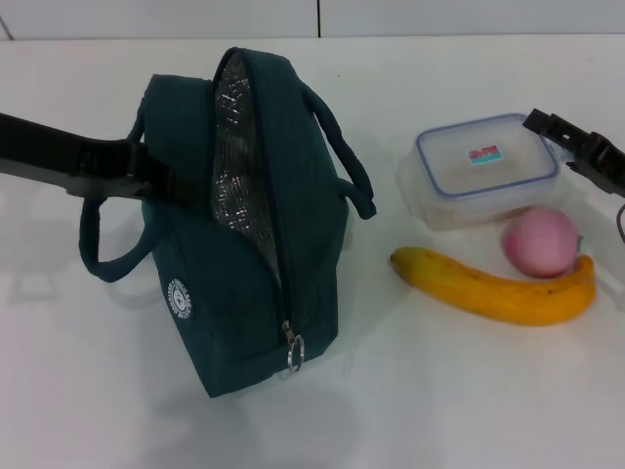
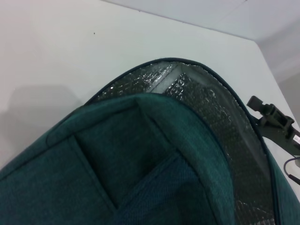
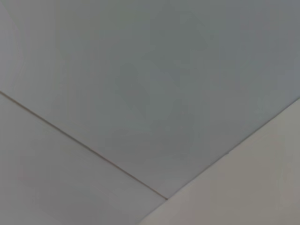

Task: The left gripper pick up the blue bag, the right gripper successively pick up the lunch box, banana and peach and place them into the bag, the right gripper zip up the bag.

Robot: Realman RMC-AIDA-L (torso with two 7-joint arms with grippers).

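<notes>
Nearest the head camera stands the blue bag point(image 1: 256, 225), a dark teal fabric tote on the white table point(image 1: 459, 401), its top zipper undone so the silver lining shows along a long slit, the metal ring pull point(image 1: 295, 353) hanging at the near end and a small round white logo on its side; the left gripper point(image 1: 145, 168) reaches in from the robot's left and is at the bag's side by the loop handle, though whether its fingers are closed on the fabric I cannot tell; to the right lie the lunch box point(image 1: 485, 166), clear with a blue-rimmed lid, the pink peach point(image 1: 540, 241) just in front of it and the banana point(image 1: 500, 288) curving along the near side of the peach, touching it or nearly so; the right gripper point(image 1: 586, 151) hangs at the lunch box's far right corner, and how far apart its fingers are I cannot tell; so the step in hand looks to be the first pick, the box, and the next move calls for the right gripper to settle over the box and close on its sides without knocking the peach; from the left wrist, the bag fills the near view, mouth gaping, with the right gripper point(image 2: 274, 123) beyond it; from the right wrist, only pale bare panels show, no fingers.
</notes>
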